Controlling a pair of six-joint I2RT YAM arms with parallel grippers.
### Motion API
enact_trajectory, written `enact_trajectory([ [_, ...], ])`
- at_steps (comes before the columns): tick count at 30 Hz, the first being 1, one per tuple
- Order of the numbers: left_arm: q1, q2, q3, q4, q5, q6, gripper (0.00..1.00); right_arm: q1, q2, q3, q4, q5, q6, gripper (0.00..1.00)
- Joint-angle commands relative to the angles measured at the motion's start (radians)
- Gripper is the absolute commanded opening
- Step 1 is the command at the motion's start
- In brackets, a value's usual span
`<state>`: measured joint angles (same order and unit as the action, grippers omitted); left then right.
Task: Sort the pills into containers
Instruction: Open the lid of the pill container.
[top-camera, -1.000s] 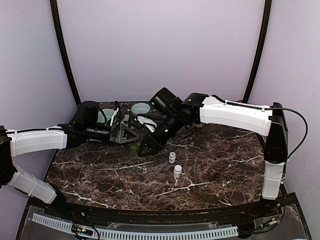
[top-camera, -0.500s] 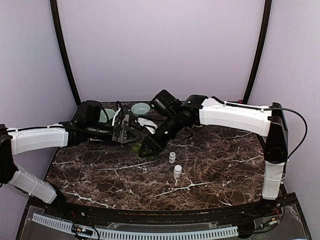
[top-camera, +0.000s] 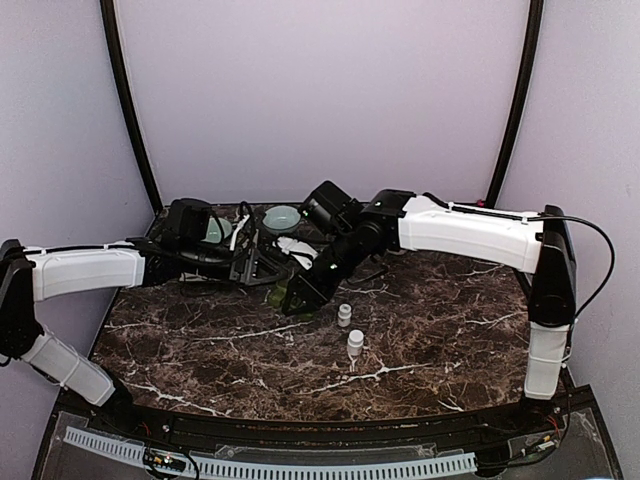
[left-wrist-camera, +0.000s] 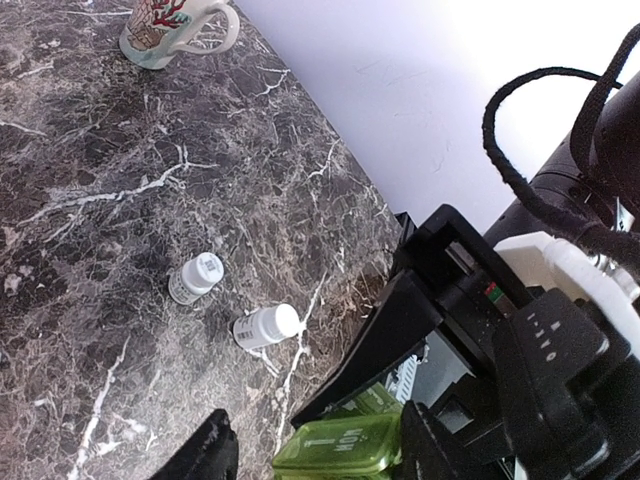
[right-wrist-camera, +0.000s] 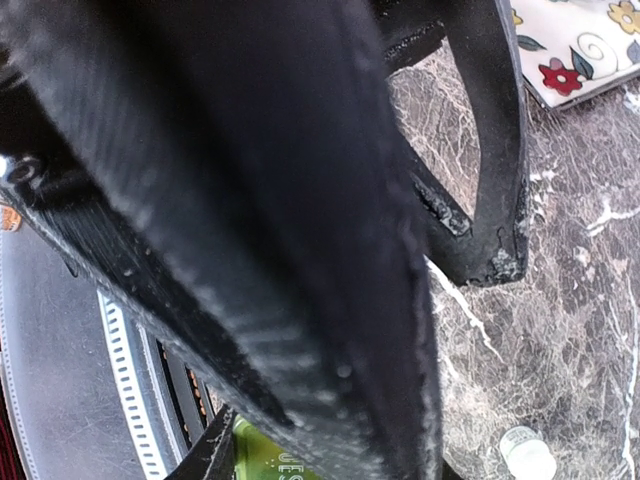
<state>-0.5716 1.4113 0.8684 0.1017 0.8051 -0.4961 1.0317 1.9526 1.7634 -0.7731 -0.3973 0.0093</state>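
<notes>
The containers (top-camera: 281, 293) are lying mostly hidden beneath both arms in the overhead view. The left wrist picture's lower edge is cutting off the containers (left-wrist-camera: 345, 447) and the left fingers (left-wrist-camera: 208, 455), and its upper edge is clipping a mug (left-wrist-camera: 160, 30). A blurred black mass (right-wrist-camera: 250, 200) is filling the right wrist view.

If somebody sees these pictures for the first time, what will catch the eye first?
The left arm and the right arm reach inward and meet over a small green pill box toward the back of the dark marble table. Just nearer the arms' bases, a small white bottle and a second white bottle show bright against the stone.
</notes>
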Motion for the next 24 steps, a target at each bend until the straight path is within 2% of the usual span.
enact_trajectory([
  [1, -0.004, 0.031, 0.018, -0.061, -0.039, 0.046, 0.57, 0.020, -0.026, 0.062, 0.015, -0.031, -0.022, 0.00],
  [24, -0.004, 0.106, 0.074, -0.065, -0.052, 0.085, 0.59, 0.040, 0.006, 0.130, -0.043, -0.061, -0.048, 0.00],
])
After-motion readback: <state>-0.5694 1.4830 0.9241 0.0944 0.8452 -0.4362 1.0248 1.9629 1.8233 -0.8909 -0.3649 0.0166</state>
